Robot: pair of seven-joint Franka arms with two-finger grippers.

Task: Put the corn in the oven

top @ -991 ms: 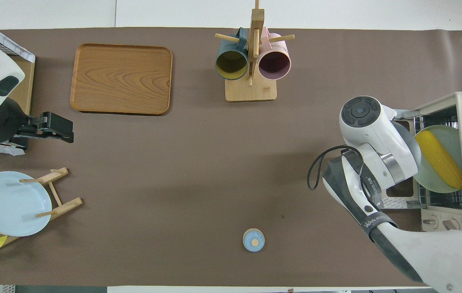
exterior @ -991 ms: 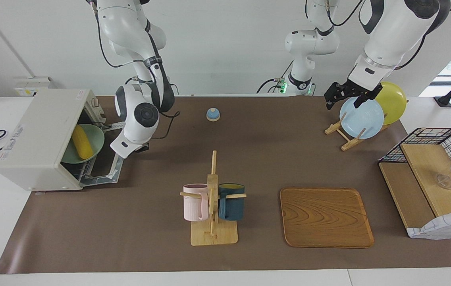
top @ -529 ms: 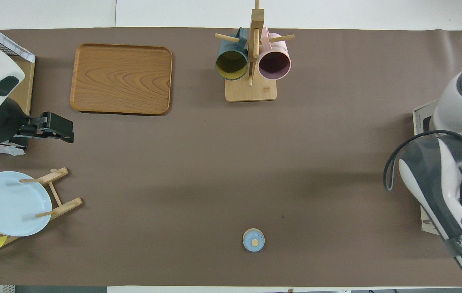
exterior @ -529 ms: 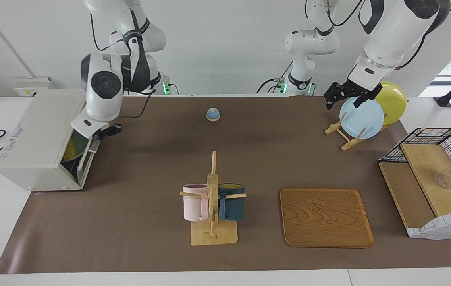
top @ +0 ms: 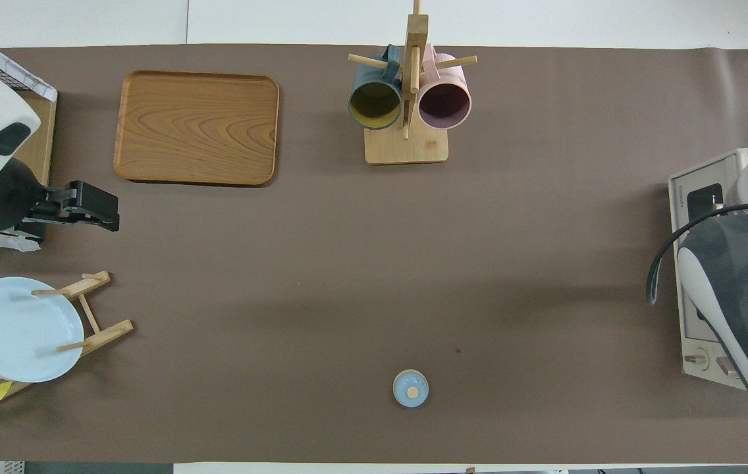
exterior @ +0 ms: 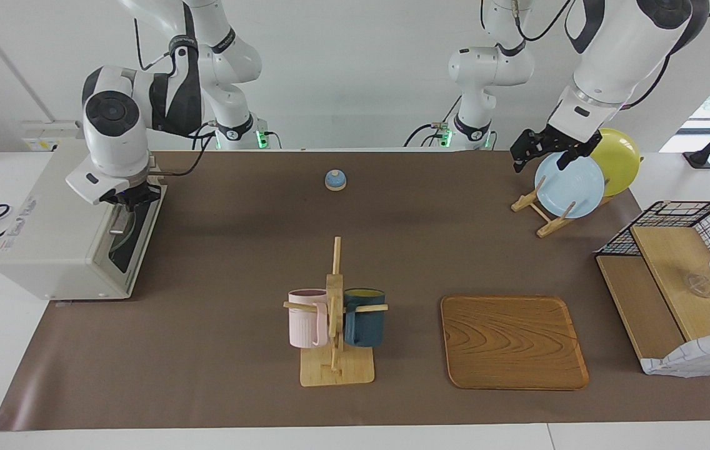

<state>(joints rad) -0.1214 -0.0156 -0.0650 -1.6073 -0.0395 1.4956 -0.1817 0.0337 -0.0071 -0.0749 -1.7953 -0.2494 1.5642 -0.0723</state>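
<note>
Off-white oven [exterior: 61,231] door looks shut; lift your right gripper [exterior: 122,201], jaws unreadable, straight off the handle; left gripper [exterior: 539,150] waits wide.

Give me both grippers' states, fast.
Left gripper: open, empty, over the plate rack.
Right gripper: at the top of the oven door; state cannot be told.

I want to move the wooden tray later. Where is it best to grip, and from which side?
Probably the raised rim of the flat rectangular wooden tray, on the edge nearest the robots. It lies flat on the brown mat, so only the rim offers the fingers a hold, coming from above.
</note>
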